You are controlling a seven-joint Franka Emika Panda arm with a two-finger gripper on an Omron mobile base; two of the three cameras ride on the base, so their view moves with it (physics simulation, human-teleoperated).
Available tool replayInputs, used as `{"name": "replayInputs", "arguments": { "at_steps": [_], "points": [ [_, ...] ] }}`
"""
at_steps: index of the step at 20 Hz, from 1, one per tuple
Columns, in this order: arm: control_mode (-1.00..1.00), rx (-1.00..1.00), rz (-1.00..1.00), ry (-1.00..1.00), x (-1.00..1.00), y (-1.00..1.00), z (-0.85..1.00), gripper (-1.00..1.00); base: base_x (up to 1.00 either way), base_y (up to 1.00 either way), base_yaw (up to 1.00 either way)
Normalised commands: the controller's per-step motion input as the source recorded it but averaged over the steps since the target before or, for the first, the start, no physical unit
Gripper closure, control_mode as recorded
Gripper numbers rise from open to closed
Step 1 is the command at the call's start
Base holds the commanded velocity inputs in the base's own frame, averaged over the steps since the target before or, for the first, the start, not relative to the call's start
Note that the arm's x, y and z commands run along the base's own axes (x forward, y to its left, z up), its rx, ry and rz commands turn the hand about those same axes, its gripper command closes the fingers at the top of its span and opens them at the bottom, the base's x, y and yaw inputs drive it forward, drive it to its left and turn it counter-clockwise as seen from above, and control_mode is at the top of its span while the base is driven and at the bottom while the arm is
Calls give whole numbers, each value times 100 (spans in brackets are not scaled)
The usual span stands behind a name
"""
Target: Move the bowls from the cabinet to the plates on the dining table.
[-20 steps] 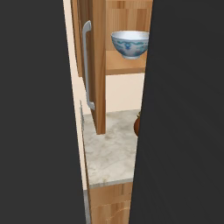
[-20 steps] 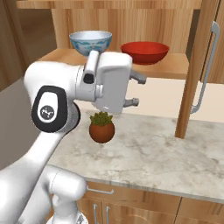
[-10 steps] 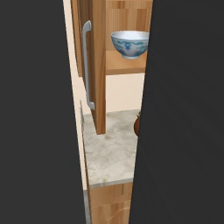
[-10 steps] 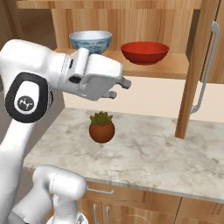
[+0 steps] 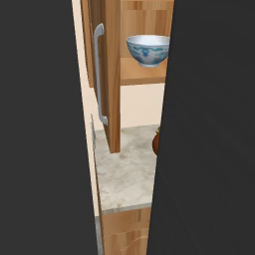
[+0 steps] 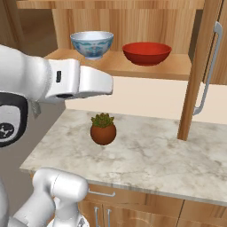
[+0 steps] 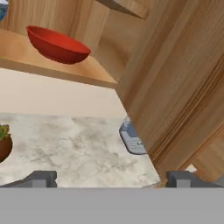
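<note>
end effector (image 7: pixel 111 179): seen spread wide, nothing held | red bowl (image 7: pixel 57 44): set on cabinet shelf (image 7: pixel 83 70), upper left of hand view, well apart | patterned bowl (image 6: pixel 91 44): placed left of it

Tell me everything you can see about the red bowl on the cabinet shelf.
The red bowl is round, plain and glossy, wide at the rim and narrowing to a small base. It stands upright on the wooden shelf of the open cabinet, to the right of the patterned white bowl and apart from it. It looks empty. Nothing else touches it.
</note>
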Motion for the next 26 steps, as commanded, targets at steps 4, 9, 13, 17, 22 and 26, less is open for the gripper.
{"name": "replayInputs", "arguments": {
  "at_steps": [4,9,13,17,22,26],
  "points": [
    [-100,13,38,-8,-10,56,0,-100,0,0,0],
    [-100,24,21,-9,25,43,0,-100,0,0,0],
    [-100,28,5,-8,36,45,0,-100,0,0,0],
    [-100,21,0,-5,24,49,0,-100,0,0,0],
    [-100,2,2,0,4,26,0,-100,0,0,0],
    [-100,0,-3,0,54,0,0,-100,0,0,0]
  ]
}}
